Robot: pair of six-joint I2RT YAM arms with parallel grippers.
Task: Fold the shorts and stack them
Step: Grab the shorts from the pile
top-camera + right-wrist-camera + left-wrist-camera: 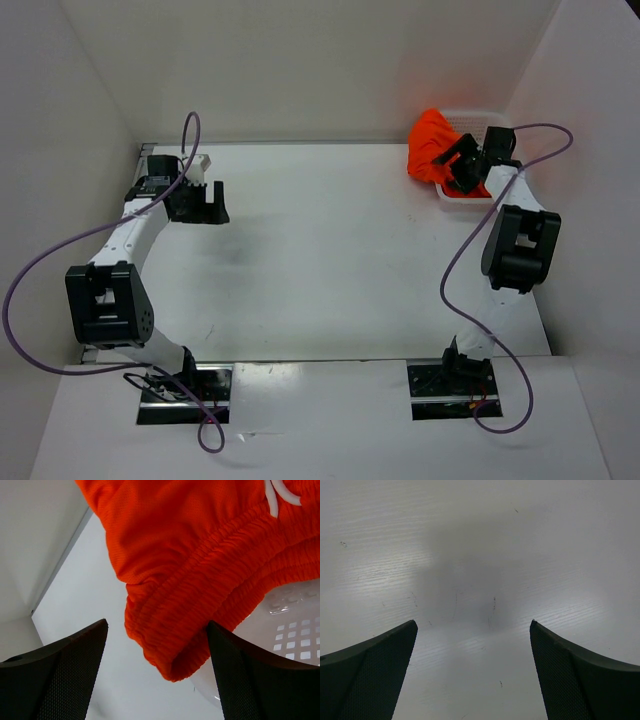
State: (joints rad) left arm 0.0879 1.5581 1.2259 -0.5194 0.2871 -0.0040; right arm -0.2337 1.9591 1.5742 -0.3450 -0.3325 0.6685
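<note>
Right pincer [157,622]: you have its fingers spread, with nothing pinched. It sits at the far right corner of the tabletop [330,250], tipped toward the shorts.
Between its fingers: the gathered elastic waistband of the shorts [190,555] hangs down in a folded loop. You can see a gap between the cloth and one finger. On the other side the cloth runs close to the fingertip, and you cannot tell whether it touches.
Shorts: bright orange and bunched up, not folded. They lie in and over the basket [295,625], with a mound of cloth spilling over the rim on the side facing the middle of the tabletop.
Drawstring [272,500]: thin and white, just showing at the top of the right wrist view, lying on the waistband.
Basket: white plastic mesh, tucked into the far right corner against the walls.
Left pincer [474,622]: you have it spread wide and holding nothing. It hangs over bare tabletop near the far left corner, well apart from the shorts.
</note>
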